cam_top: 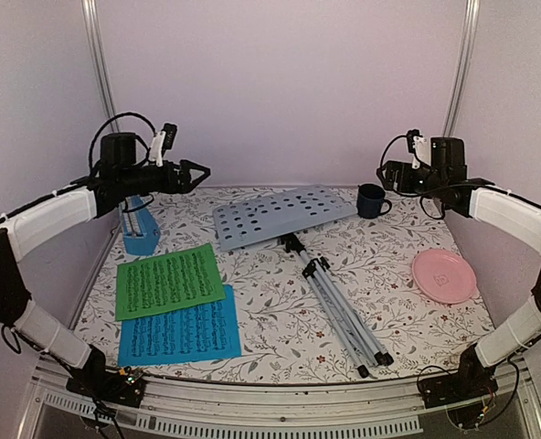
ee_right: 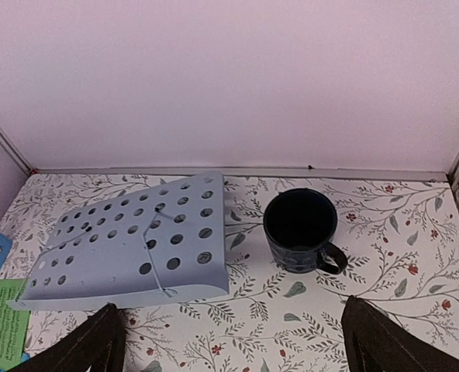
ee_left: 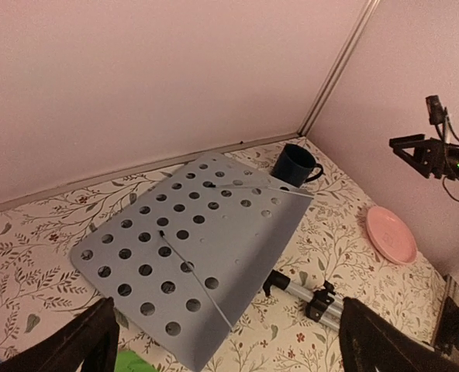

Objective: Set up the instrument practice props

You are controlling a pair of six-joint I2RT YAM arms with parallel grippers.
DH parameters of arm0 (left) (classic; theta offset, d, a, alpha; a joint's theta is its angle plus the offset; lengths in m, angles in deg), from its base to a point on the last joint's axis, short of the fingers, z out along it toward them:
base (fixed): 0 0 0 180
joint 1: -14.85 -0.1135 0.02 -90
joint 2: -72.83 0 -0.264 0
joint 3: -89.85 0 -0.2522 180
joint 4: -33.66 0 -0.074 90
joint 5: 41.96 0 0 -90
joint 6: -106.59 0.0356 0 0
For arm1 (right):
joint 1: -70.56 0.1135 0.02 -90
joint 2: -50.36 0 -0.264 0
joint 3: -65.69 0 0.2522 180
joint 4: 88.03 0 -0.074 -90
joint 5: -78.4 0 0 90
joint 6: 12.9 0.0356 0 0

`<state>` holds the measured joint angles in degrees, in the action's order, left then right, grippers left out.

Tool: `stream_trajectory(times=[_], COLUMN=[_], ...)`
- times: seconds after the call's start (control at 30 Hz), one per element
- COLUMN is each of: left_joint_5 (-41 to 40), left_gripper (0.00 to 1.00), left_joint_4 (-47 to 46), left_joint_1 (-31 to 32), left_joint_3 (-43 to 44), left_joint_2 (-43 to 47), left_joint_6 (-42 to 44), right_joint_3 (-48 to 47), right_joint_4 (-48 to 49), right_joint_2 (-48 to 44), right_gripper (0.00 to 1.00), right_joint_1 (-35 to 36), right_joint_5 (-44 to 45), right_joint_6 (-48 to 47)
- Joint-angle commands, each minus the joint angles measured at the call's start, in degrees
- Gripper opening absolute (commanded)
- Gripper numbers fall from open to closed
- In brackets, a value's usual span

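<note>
One music stand [cam_top: 280, 216], one green sheet [cam_top: 168, 279], one blue sheet [cam_top: 179, 335], one metronome [cam_top: 142, 236], left claw [cam_top: 202, 176] apart, right claw [cam_top: 383, 175] apart

The green sheet [cam_top: 168, 279] and the blue sheet [cam_top: 179, 333], overlapping at the near left of the table, are covered in rows of dark printed music. The staves are too small and soft for any title, word or number to be read. No legible brand, label or figure shows on the blue metronome [cam_top: 141, 230] at the far left or the dark mug [cam_top: 371, 200] at the far right.
</note>
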<state>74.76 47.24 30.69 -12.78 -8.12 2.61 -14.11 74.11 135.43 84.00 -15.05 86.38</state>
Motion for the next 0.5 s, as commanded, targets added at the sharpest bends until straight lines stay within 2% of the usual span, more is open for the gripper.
stream_trajectory(times=[0.0, 0.1, 0.3, 0.4, 0.47], left_joint_5=[7.2, 5.2, -0.9, 0.6, -2.5], left_gripper=[0.99, 0.99, 0.99, 0.99, 0.99], left_joint_4=[13.6, 17.5, 8.7, 4.8, 8.7], left_joint_1=[2.9, 4.0, 4.3, 5.2, 6.8], left_joint_3=[13.0, 20.6, 21.7, 21.1, 24.9], left_joint_2=[-11.1, -17.6, -22.9, -22.8, -24.3], left_joint_6=[6.8, 7.6, -3.8, -1.1, 2.6], right_joint_3=[1.3, 2.1, 5.2, 8.7, 9.6], right_joint_4=[3.3, 3.3, 4.6, 8.1, 8.6], right_joint_2=[-2.7, -3.1, -3.3, -4.1, -4.2], right_gripper=[0.99, 0.99, 0.99, 0.99, 0.99], right_joint_1=[0.0, 0.0, 0.1, 0.1, 0.1], right_joint_5=[-9.6, -12.9, -15.7, -15.8, -17.8], right_joint_6=[-2.3, -1.8, 1.4, 4.0, 4.1])
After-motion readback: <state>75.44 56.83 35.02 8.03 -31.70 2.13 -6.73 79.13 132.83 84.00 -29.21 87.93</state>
